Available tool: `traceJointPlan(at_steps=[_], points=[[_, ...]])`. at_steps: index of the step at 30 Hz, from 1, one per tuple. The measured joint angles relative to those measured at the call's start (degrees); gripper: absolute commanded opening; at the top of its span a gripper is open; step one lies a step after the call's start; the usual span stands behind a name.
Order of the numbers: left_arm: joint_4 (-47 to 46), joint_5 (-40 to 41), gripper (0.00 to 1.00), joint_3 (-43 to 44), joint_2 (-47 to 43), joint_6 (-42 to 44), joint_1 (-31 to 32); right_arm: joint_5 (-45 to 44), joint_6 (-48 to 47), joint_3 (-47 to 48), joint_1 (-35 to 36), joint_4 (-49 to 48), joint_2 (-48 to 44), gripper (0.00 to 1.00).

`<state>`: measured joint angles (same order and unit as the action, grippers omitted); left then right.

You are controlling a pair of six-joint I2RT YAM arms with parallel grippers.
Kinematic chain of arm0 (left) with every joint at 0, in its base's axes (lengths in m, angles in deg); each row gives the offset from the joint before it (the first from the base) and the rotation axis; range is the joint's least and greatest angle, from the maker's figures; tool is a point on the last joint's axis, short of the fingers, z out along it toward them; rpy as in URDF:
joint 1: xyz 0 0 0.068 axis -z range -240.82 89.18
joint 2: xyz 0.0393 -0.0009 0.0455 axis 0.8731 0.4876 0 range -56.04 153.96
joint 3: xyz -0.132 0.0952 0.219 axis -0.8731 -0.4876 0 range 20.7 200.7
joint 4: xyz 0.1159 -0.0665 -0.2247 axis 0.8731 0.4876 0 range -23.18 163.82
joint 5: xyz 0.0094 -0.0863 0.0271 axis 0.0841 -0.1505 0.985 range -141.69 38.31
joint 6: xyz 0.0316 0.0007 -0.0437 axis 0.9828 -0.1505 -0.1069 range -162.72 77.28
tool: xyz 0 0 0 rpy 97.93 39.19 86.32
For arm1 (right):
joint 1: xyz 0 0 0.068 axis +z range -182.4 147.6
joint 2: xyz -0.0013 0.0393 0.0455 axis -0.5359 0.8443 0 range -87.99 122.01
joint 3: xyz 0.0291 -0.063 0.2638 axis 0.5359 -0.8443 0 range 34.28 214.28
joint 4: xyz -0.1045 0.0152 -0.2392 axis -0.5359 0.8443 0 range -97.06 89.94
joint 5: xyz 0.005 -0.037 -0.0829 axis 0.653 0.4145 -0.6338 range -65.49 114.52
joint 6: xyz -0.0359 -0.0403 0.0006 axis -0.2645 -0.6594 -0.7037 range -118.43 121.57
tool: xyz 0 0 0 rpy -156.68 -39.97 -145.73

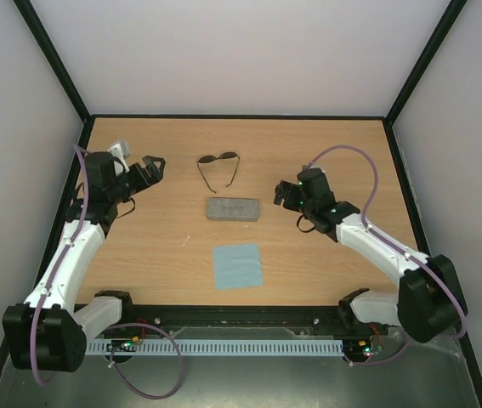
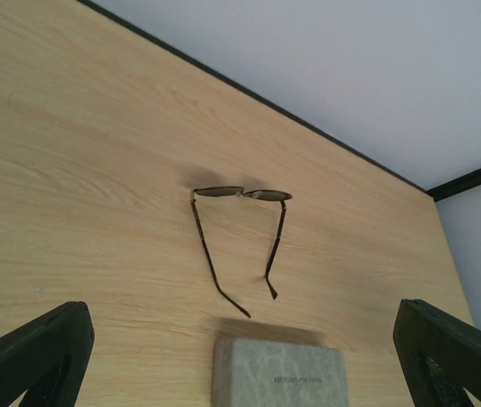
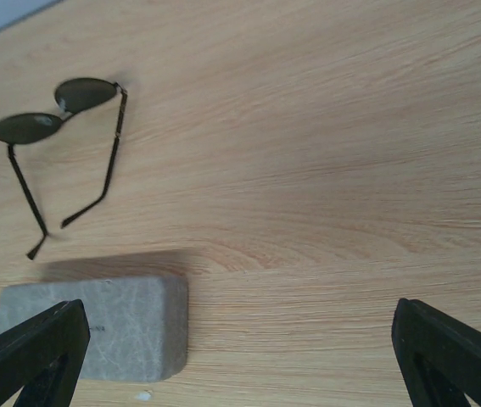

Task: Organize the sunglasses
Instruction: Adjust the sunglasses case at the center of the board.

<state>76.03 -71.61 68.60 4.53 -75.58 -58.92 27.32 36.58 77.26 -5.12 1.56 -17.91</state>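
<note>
Sunglasses [image 3: 85,91] lying unfolded on the table's far middle, just beyond the case [image 1: 233,208]. Left gripper [image 1: 151,167] and right gripper [image 1: 281,194] hovering either side, jaws apart, holding nothing. Approach step apparently beginning; next move likely calling for pinching a thin temple.

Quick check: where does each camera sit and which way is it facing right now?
Top external: above, behind the bases, looking down at the table, left arm, right arm, sunglasses, case, cloth.
Left wrist: from the left, facing sunglasses and case; open jaws at bottom corners.
Right wrist: from the right, same targets, same jaws.
Shared: sunglasses and case.
</note>
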Motion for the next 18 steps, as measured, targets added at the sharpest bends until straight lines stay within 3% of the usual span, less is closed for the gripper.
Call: traceJointPlan(at_steps=[8,12,18], points=[[3.6,3.0,0.99,-3.9,-1.6,-0.9,3.3,-5.0,-0.5,6.5,4.7,3.6,9.9,0.99],[5.5,5.7,0.99,-5.2,-1.6,-1.6,9.1,-5.1,-0.9,6.5,5.2,3.9,11.0,1.00],[6.5,11.7,1.00,-8.3,-1.2,-3.3,17.2,-3.8,-1.6,6.5,6.2,3.5,13.8,0.87]])
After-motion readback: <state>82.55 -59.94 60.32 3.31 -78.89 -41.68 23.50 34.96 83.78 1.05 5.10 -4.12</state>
